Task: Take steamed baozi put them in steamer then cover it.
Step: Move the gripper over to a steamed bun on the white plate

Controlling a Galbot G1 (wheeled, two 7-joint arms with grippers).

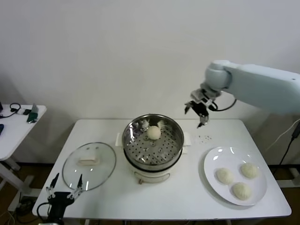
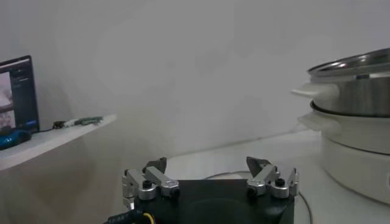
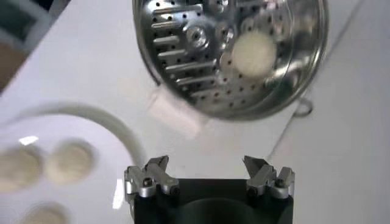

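The steel steamer point(image 1: 174, 144) stands mid-table on its white pot base, uncovered, with one steamed baozi point(image 1: 153, 132) on its perforated bottom. Three more baozi point(image 1: 224, 176) lie on a white plate point(image 1: 220, 157) at the right. The cover, a glass lid point(image 1: 89, 165) with a cream handle, lies flat to the left of the steamer. My right gripper point(image 1: 199, 111) hangs open and empty in the air behind the plate, right of the steamer. Its wrist view looks down on the steamer point(image 3: 183, 61), the baozi point(image 3: 255, 53) inside and the plate's baozi point(image 3: 70, 163). My left gripper point(image 1: 65, 185) waits open, low at the table's front left, by the lid.
A white side table point(image 1: 18, 124) with small devices stands off to the left. In the left wrist view the open left gripper point(image 2: 207, 165) faces the back wall, with the steamer at the right edge. Small dark specks point(image 1: 204, 138) mark the table behind the plate.
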